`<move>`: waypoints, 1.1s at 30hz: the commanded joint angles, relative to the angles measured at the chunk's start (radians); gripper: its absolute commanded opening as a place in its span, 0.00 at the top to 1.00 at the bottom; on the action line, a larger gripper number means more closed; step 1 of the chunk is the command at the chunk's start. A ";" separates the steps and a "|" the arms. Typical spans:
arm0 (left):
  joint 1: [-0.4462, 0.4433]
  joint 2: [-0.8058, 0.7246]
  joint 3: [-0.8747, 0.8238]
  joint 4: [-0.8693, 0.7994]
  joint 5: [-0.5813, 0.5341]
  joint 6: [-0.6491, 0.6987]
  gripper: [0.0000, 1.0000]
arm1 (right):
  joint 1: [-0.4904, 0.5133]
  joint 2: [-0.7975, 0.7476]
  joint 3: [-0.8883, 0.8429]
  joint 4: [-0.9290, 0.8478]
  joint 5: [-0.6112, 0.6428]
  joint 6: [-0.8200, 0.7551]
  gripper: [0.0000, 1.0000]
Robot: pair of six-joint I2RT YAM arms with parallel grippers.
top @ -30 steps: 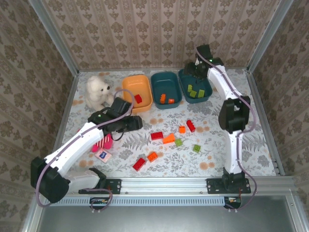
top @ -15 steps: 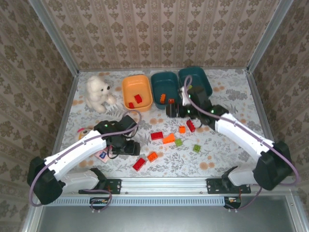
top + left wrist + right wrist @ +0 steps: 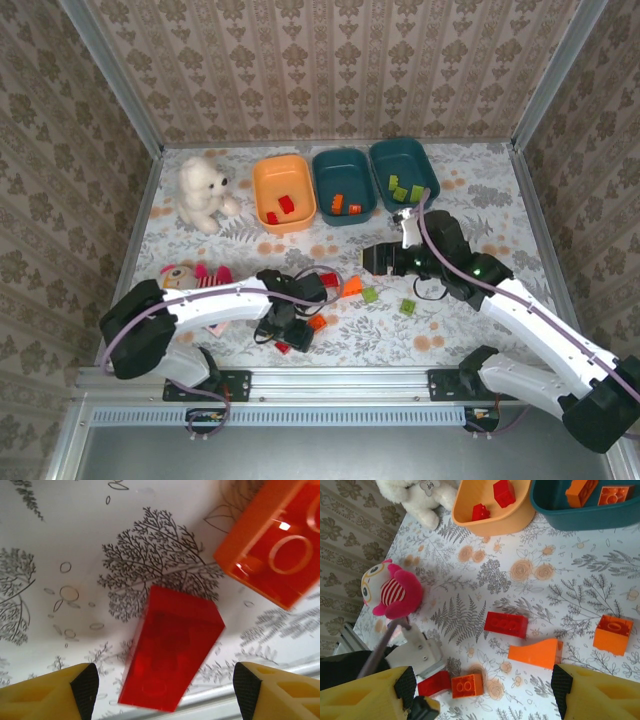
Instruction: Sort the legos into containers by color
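- The left tool point(image 3: 164, 690) is wide open and holds nothing. The red lego point(image 3: 172, 667) lies on the table point(image 3: 75, 540) between its fingers and touches neither.
- The long axis of this lego runs away from the tool, a little tilted, so the fingers face its long sides.
- An orange lego point(image 3: 272, 545) lies just beside it, and I judge the right finger could bump it.
- The right tool point(image 3: 482, 687) is also wide and empty, with the orange wedge point(image 3: 536, 653) ahead of it.
- The orange tub point(image 3: 262, 180) stands well apart, at the far side.
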State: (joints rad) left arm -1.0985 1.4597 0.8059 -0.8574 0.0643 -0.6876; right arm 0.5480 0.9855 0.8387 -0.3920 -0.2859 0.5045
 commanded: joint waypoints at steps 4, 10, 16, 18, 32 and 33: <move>-0.003 0.106 -0.007 0.102 -0.024 -0.007 0.36 | 0.000 -0.046 0.014 -0.074 -0.025 0.026 0.25; -0.009 0.111 0.008 0.081 -0.080 -0.015 0.68 | -0.002 -0.044 0.037 -0.100 -0.011 0.014 0.25; 0.056 0.014 0.105 -0.057 -0.152 -0.007 0.77 | -0.002 -0.041 0.067 -0.109 0.006 0.017 0.25; 0.130 -0.024 0.162 -0.097 -0.150 0.002 0.78 | -0.002 -0.040 0.075 -0.113 0.014 0.016 0.25; 0.620 0.277 0.744 -0.017 -0.088 0.159 0.79 | -0.002 0.058 0.157 -0.052 0.023 0.023 0.26; 0.635 0.327 0.796 -0.018 -0.086 0.163 0.79 | -0.001 0.063 0.163 -0.049 0.024 0.023 0.26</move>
State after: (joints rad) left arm -0.4965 1.6867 1.5135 -0.8734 -0.0235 -0.5800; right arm 0.5480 1.0348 0.9596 -0.4683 -0.2794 0.5201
